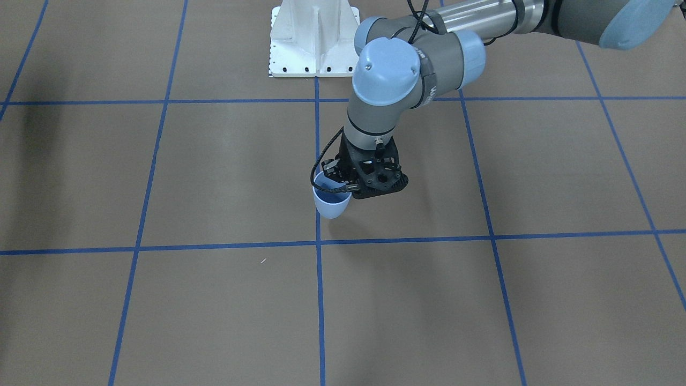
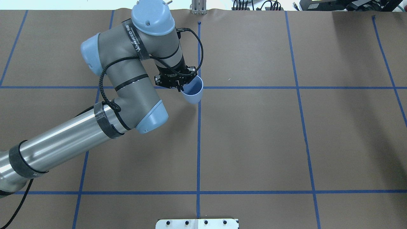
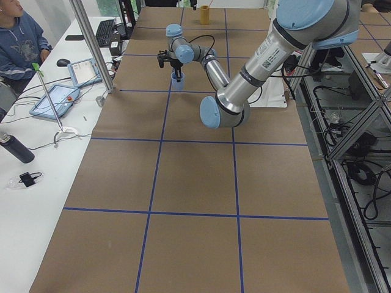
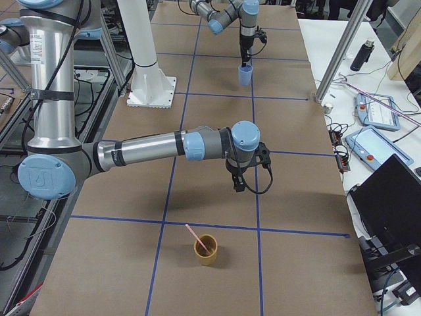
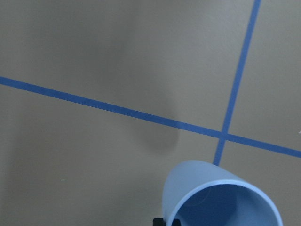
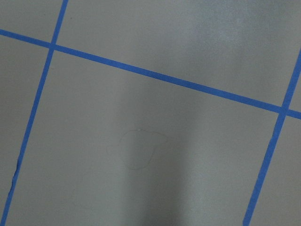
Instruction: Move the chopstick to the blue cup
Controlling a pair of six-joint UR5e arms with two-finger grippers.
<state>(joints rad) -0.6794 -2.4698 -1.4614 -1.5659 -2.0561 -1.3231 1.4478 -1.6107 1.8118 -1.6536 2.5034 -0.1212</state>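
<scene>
One blue cup [image 2: 193,92], tilted, its rim pinched in the closed jaws of the left gripper [image 2: 178,85], above the counter [image 2: 254,143] at a tape crossing. One chopstick [image 4: 196,237], leaning in a yellow cup [image 4: 205,253], well apart from the blue cup. One right gripper [image 4: 238,184], near the yellow cup; I cannot tell how its jaws stand.

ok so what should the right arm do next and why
Probably move the right gripper over to the yellow cup and lower it onto the chopstick, which leans in that cup with nothing gripping it. The left gripper already has the blue cup by its rim at the far end, so only the stick is missing.
</scene>
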